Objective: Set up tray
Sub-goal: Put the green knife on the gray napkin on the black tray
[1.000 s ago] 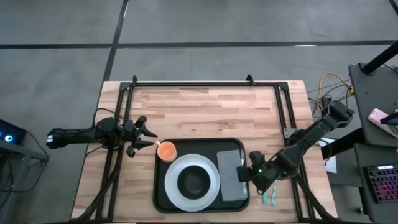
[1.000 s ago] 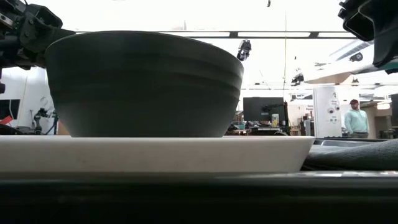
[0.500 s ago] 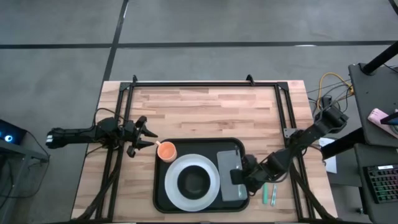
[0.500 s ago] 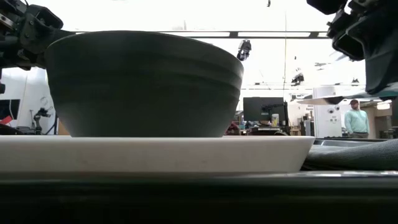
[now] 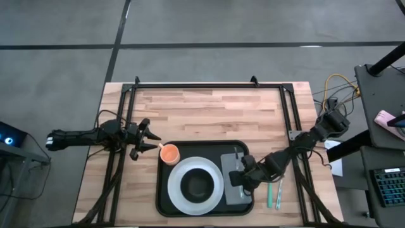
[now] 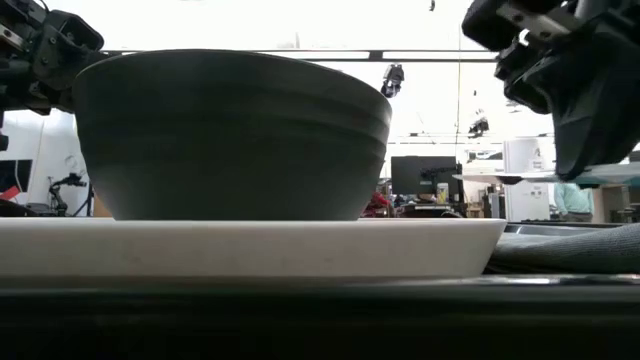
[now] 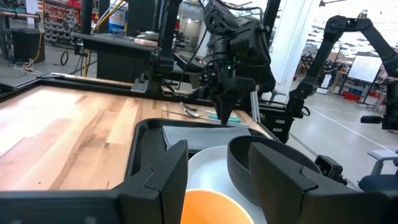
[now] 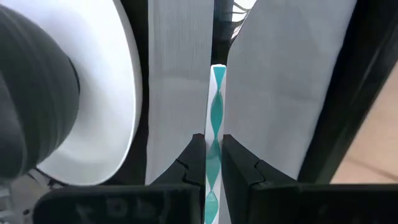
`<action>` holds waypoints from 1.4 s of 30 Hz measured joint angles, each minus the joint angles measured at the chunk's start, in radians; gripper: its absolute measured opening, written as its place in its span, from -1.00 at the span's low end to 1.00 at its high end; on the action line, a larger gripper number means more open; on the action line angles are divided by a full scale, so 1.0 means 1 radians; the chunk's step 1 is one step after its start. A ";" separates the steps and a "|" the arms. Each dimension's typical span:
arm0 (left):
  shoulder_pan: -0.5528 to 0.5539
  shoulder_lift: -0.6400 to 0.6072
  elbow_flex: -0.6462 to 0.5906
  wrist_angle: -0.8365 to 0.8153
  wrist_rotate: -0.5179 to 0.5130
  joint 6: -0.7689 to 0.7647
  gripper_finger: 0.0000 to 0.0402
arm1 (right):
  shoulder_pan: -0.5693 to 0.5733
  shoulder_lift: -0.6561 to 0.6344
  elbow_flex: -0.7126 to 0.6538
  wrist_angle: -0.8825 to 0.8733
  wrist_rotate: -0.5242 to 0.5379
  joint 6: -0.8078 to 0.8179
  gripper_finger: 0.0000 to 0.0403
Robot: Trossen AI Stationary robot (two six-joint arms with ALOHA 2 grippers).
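One large flat black tray (image 5: 166,197) on wooden counter (image 5: 209,114): one white plate (image 5: 178,196), one dark bowl (image 5: 197,184), one orange cup (image 5: 169,152), one grey napkin (image 5: 229,166). Right gripper (image 5: 238,177) jaws clamp teal-white utensil handle (image 8: 215,146) above napkin; left gripper (image 5: 150,140) jaws wide beside cup.

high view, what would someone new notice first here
The black tray near the table's front edge, holding a white plate with a dark bowl on it, an orange cup at its back left corner and a grey napkin along its right side. Over the napkin the right gripper is shut on a teal-handled utensil. The left gripper is open just left of the cup.
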 joint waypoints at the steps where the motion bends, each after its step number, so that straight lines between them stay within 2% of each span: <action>1: 0.000 0.000 0.000 0.000 0.000 0.000 -0.25 | -0.005 0.002 0.000 0.001 0.000 -0.002 -0.91; 18: 0.000 0.006 0.000 0.000 0.000 0.000 -0.25 | 0.001 0.074 0.025 0.033 -0.020 0.008 -0.91; 42: 0.000 0.072 0.000 0.000 0.000 0.000 -0.25 | 0.001 0.087 0.037 0.023 0.000 0.056 -0.91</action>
